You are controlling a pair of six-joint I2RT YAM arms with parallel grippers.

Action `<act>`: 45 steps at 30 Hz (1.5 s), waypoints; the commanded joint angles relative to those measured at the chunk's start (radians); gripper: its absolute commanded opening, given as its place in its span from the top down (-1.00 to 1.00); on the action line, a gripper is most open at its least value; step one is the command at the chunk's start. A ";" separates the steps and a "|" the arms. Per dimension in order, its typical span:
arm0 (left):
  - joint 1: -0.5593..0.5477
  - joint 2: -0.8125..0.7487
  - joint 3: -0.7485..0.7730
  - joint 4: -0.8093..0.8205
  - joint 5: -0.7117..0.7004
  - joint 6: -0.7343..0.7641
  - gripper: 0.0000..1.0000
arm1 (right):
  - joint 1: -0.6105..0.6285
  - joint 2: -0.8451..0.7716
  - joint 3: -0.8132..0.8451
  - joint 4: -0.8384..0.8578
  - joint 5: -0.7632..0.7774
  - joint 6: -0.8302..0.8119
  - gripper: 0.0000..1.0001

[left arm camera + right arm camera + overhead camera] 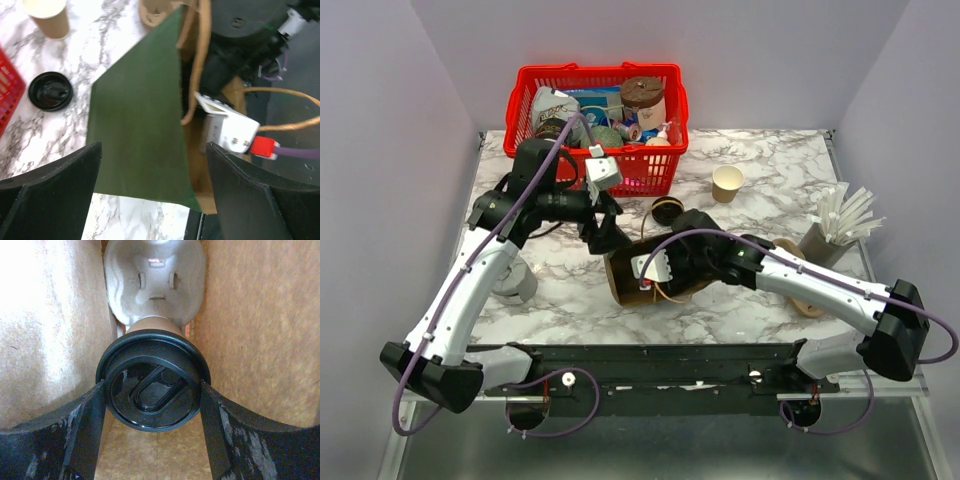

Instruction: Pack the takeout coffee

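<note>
Brown paper bag [620, 280] on table [770, 170], right fingers [75, 440] inside gripping black-lidded cup [152, 385]. Left fingers [50, 190] wide around bag's green flap [135, 125]; open kraft cup [727, 183] stands apart.

One basket [600, 68]; one bag [618, 278]; one loose lid [667, 210]; one open cup [727, 183]

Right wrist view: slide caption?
Right fingers clasp a black-lidded kraft cup inside the brown paper bag, pulp carrier behind.
</note>
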 commanded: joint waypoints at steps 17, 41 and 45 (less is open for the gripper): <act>-0.271 -0.137 -0.142 0.015 -0.309 0.141 -0.08 | 0.031 -0.161 -0.215 0.122 0.015 0.021 0.99; -0.296 -0.117 -0.209 0.173 -0.280 -0.062 1.00 | 0.031 -0.142 -0.175 0.285 -0.037 0.148 0.99; -0.256 -0.106 -0.220 0.225 -0.254 -0.168 1.00 | 0.039 -0.104 -0.144 0.299 -0.035 0.145 0.99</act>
